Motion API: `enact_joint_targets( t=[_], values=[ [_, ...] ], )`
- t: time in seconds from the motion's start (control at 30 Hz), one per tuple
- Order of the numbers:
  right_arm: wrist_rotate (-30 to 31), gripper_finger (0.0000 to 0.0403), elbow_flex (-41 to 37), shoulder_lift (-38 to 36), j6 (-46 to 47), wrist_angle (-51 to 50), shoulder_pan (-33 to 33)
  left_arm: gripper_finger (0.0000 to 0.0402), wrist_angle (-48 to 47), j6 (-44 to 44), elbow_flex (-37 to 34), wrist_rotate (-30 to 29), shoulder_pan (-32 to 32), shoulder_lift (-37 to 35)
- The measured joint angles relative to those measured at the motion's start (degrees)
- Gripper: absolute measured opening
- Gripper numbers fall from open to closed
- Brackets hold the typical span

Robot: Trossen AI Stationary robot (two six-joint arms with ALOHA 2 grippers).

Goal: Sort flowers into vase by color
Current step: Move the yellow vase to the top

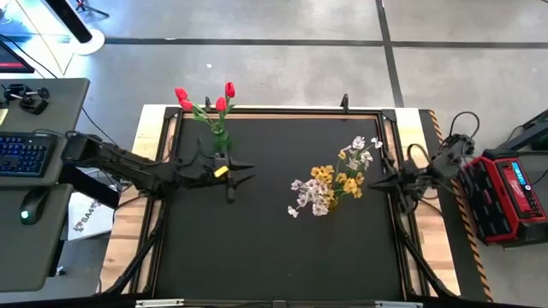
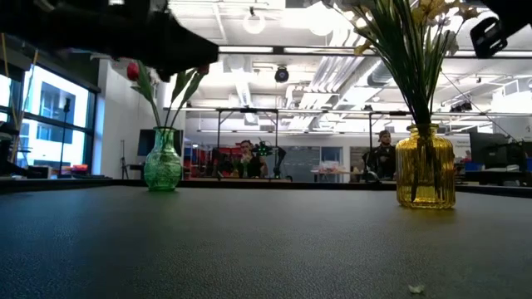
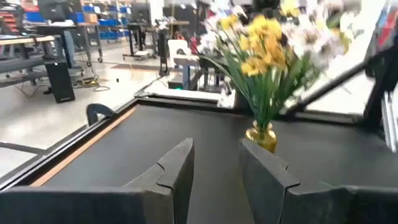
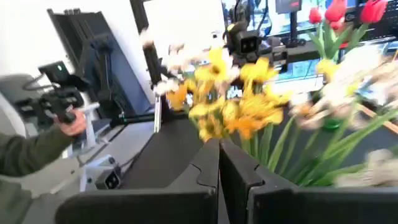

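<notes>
With the red tulips (image 1: 205, 98) upright in the green vase (image 2: 163, 169) beside the half-parted, empty left end effector (image 1: 233, 171) and the yellow and white blossoms (image 1: 334, 184) in the amber vase (image 2: 426, 170) just inboard of the clenched right end effector (image 1: 377, 186), the black worktop (image 1: 274, 248) looks sorted, an open workshop behind.

We're in a big open robotics lab or workshop here: exposed pipes and ducts (image 2: 349, 79) run under a white ceiling with round lamps (image 2: 253, 22), and people (image 2: 382, 154) sit at benches far behind the black table (image 2: 249, 241). From above, a desk with a keyboard (image 1: 21, 154) sits at nine o'clock on bare concrete floor (image 1: 282, 73), a red equipment case (image 1: 505, 192) at three o'clock.
</notes>
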Motion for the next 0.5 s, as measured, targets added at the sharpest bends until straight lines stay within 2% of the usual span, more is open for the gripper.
enact_joint_targets(
  t=[0.07, 0.13, 0.27, 0.5],
  values=[
    [2.25, 0.0, 1.95, 0.45, -1.21, -0.28, -0.06, 0.0112, 0.58, -1.05, -2.56, -0.02, 0.62, -3.15],
    [2.51, 0.0, 2.73, -0.4, -2.05, -2.28, -0.06, 0.0112, 0.8, -1.65, -4.94, -0.21, 1.18, -5.98],
    [3.02, 0.0, 2.22, -0.47, -2.03, -0.13, -0.07, 0.0112, 0.84, -3.27, -9.39, -0.24, 2.03, -11.61],
    [-0.67, 0.0, -8.53, -0.4, -7.45, 17.78, -0.5, 0.0112, 0.65, -4.12, -13.13, -0.39, 3.37, -18.98]
  ],
)
